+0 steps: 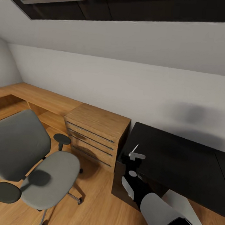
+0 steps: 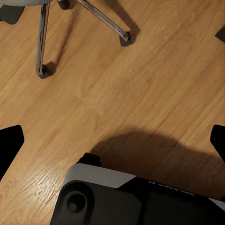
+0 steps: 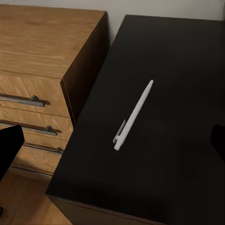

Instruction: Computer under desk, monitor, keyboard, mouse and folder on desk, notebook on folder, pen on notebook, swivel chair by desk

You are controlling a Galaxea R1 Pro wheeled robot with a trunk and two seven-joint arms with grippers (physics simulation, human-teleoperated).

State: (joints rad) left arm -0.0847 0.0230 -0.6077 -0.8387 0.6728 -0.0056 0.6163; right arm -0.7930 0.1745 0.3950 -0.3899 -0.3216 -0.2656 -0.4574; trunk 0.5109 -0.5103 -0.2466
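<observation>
A thin white pen (image 3: 133, 115) lies flat on the black desk (image 3: 178, 70) near its left end; in the head view the pen (image 1: 134, 149) shows as a small white sliver. My right gripper (image 3: 112, 145) hovers open above that corner of the desk (image 1: 176, 166), its dark fingertips (image 3: 9, 150) spread wide on either side of the pen without touching it. The grey swivel chair (image 1: 36, 164) stands on the floor to the left, its seat bare. My left gripper (image 2: 112, 140) hangs open over the wooden floor near the chair's chrome legs (image 2: 42, 37). The computer shows in part as a pale box under the desk; monitor, keyboard, mouse, folder and notebook are out of view.
A light wooden chest (image 1: 97, 135) with bar handles stands against the desk's left end, between chair and desk. A low wooden ledge (image 1: 35, 97) runs along the sloped white wall. My own base (image 2: 117, 197) shows below the left gripper.
</observation>
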